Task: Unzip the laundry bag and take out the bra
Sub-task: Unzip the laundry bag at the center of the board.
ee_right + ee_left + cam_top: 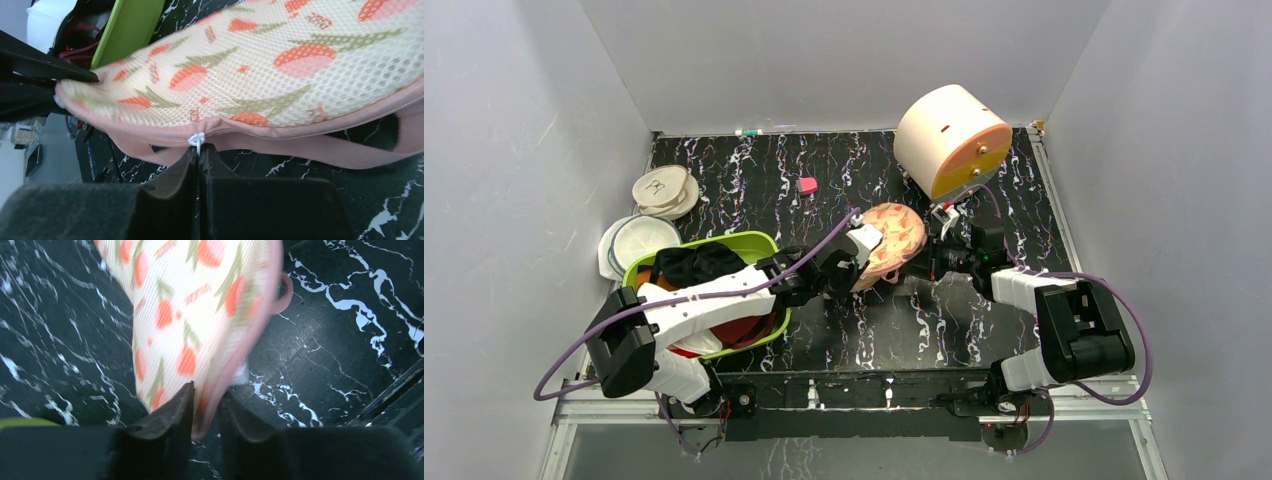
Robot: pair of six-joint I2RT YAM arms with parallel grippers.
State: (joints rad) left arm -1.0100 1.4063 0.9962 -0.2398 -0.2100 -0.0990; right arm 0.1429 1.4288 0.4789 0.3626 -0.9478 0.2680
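Note:
The laundry bag (892, 240) is a peach pouch with red and green prints and a pink zipper edge, held off the table's middle. My left gripper (206, 397) is slightly open at the pouch's near end (200, 325), its fingers at the pink edge. My right gripper (199, 150) is shut on the small white zipper pull (197, 139) at the pouch's pink seam (280, 131). In the top view the right gripper (936, 258) is at the pouch's right side and the left gripper (856, 262) at its left. The bra is hidden.
A lime-green basin (746, 245) with dark red and black garments lies under the left arm. A cream drum (949, 138) stands at the back right. White lids (662, 190) and a white bowl (634, 245) are at the left. A small pink cube (807, 185) sits behind.

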